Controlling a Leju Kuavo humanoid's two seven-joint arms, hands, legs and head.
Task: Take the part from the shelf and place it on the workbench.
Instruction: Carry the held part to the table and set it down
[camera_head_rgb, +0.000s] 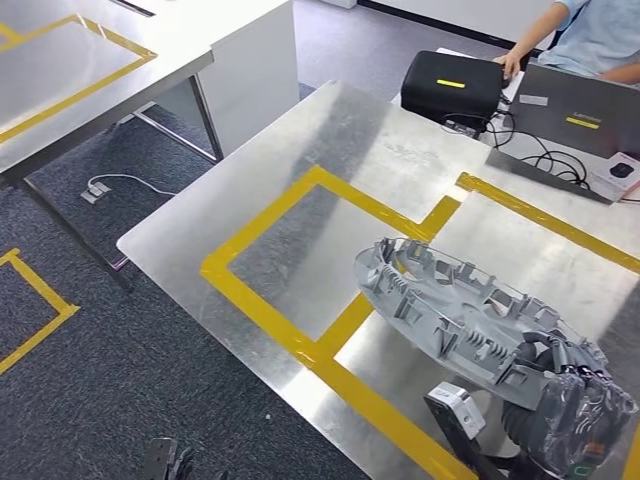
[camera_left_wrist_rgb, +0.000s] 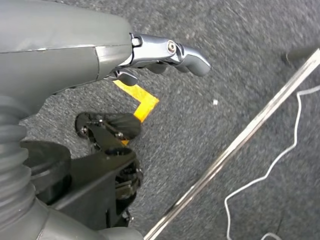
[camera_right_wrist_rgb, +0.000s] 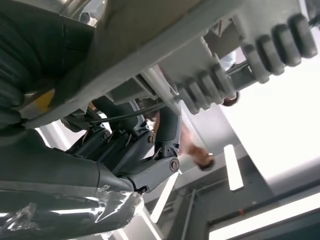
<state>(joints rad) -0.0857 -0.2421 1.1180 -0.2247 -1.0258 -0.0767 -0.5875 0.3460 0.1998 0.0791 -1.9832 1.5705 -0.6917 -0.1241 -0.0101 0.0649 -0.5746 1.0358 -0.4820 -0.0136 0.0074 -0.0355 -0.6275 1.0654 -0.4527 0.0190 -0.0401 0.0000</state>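
Observation:
The part (camera_head_rgb: 460, 312) is a large grey round plastic disc with ribs and clips. It hangs tilted over the metal workbench (camera_head_rgb: 317, 160), above the yellow tape lines. My right hand (camera_head_rgb: 562, 395) grips the disc at its near right edge. In the right wrist view the dark fingers (camera_right_wrist_rgb: 151, 145) curl up against the ribbed underside of the part (camera_right_wrist_rgb: 211, 55). My left hand (camera_left_wrist_rgb: 166, 55) hangs low over the grey carpet, fingers stretched out and holding nothing.
A black case (camera_head_rgb: 451, 85), a laptop (camera_head_rgb: 577, 108) and cables lie at the workbench's far end, where a person (camera_head_rgb: 581, 35) sits. A second metal table (camera_head_rgb: 68, 80) stands at the left. A white cable (camera_left_wrist_rgb: 271, 165) runs across the carpet.

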